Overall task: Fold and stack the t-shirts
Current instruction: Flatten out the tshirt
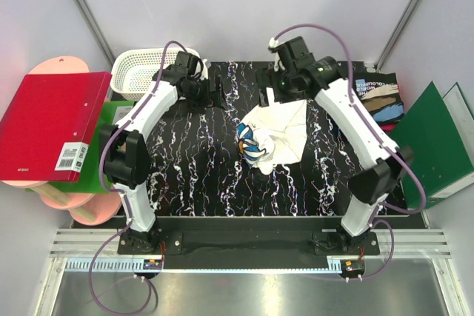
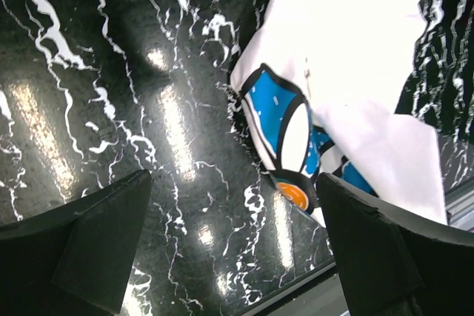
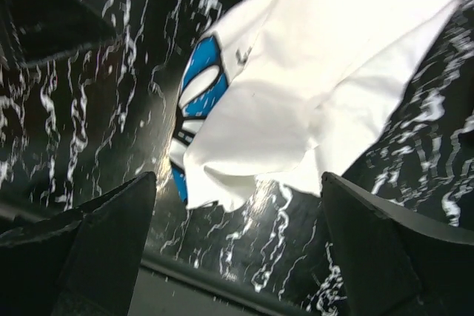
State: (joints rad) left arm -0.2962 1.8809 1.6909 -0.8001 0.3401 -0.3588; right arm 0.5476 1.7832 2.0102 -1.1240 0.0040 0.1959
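Crumpled t-shirt (image 1: 275, 137) centre, basket (image 1: 141, 68) far left, folded t-shirt (image 1: 378, 94) far right

The white t-shirt (image 2: 355, 49) runs off the top edge in the 2 wrist views, and the right arm (image 1: 348, 109) covers part of the black t-shirt (image 1: 385, 101), whose print is too small to read.

little here that you can read: one patch of print and one barcode label

in the top view, to the right of the right gripper (image 1: 274, 94) and its fingers, the black t-shirt (image 1: 378, 95) carries white lettering (image 1: 372, 82), upside down to you; it looks like "world" and "colour…", but it is too small to be sure. well left of the left gripper (image 1: 221, 97) and its fingers, the red binder (image 1: 52, 120) bears a white label (image 1: 72, 155) with a barcode, its digits too small to read. between the fingers in both wrist views, the white t-shirt (image 2: 355, 49) shows a blue, black and orange print (image 2: 285, 127) with no letters you can make out.
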